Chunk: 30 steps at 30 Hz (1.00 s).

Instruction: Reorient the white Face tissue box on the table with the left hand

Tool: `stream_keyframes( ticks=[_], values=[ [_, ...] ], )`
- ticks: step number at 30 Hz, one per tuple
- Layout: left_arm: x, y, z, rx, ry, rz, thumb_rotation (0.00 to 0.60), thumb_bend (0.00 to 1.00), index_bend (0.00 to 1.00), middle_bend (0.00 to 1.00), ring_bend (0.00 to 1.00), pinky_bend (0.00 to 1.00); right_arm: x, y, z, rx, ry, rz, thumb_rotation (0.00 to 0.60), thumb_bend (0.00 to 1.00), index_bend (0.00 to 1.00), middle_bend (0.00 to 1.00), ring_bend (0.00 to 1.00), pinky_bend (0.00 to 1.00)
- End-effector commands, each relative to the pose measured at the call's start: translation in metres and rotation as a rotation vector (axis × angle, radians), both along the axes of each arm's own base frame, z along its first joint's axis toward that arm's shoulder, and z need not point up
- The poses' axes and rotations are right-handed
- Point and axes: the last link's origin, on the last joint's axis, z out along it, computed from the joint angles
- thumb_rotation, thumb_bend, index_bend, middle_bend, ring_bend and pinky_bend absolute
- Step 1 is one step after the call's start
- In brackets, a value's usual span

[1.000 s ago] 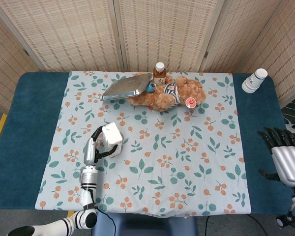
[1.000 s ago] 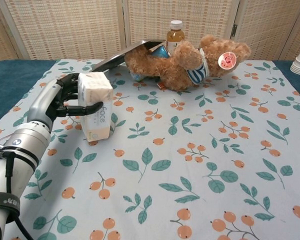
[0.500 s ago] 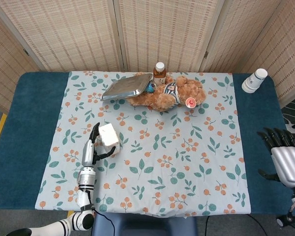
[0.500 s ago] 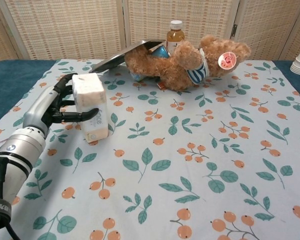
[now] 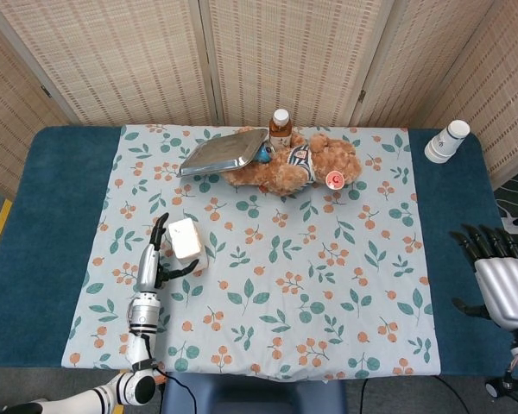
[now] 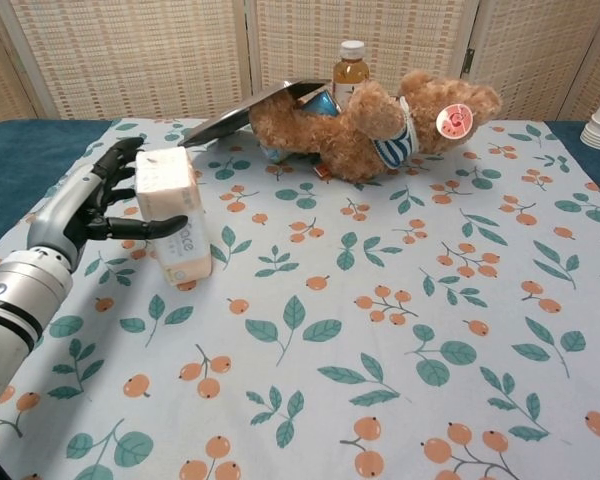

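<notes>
White Face tissue box (image 6: 170,215) standing on end, upright, on the floral cloth (image 6: 400,330) at the left of the table (image 5: 60,216), base flat on the cloth. Gripped by the left robot hand (image 6: 100,205): thumb across the near printed face, other fingers behind the far side. Same grasp seen from the head view, box (image 5: 186,241) beside left robot hand (image 5: 155,259). Right robot hand (image 5: 501,276) off the table's right edge, holding nothing, fingers spread and pointing away. At the far side: teddy bear (image 6: 380,120) lying on the cloth, metal tray (image 6: 245,112) propped against it, bottle (image 6: 351,68) behind. Stacked paper cups (image 5: 447,141) at the far right corner.
</notes>
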Motion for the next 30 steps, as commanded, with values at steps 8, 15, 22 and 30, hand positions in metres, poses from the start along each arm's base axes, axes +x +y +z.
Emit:
stream_keyframes(
  ticks=[8, 15, 22, 30],
  values=[
    [0.000, -0.008, 0.024, 0.037, 0.004, -0.036, 0.600, 0.14, 0.00, 0.00, 0.00, 0.10, 0.010, -0.001, -0.002, 0.012, -0.020, 0.038, 0.600, 0.12, 0.14, 0.05, 0.00, 0.00],
    [0.013, -0.012, 0.044, 0.069, 0.008, -0.068, 0.600, 0.14, 0.00, 0.00, 0.00, 0.10, 0.018, 0.001, -0.002, 0.024, -0.037, 0.070, 0.600, 0.12, 0.14, 0.05, 0.00, 0.00],
    [0.041, -0.006, 0.075, 0.104, 0.096, -0.137, 0.600, 0.13, 0.00, 0.00, 0.00, 0.11, 0.021, 0.004, 0.003, 0.010, -0.052, 0.084, 0.600, 0.12, 0.14, 0.05, 0.00, 0.00],
    [0.100, -0.001, 0.141, -0.010, 0.681, -0.247, 0.600, 0.14, 0.00, 0.01, 0.00, 0.12, 0.021, 0.005, 0.004, 0.014, -0.056, 0.087, 0.600, 0.12, 0.14, 0.05, 0.00, 0.00]
  ],
)
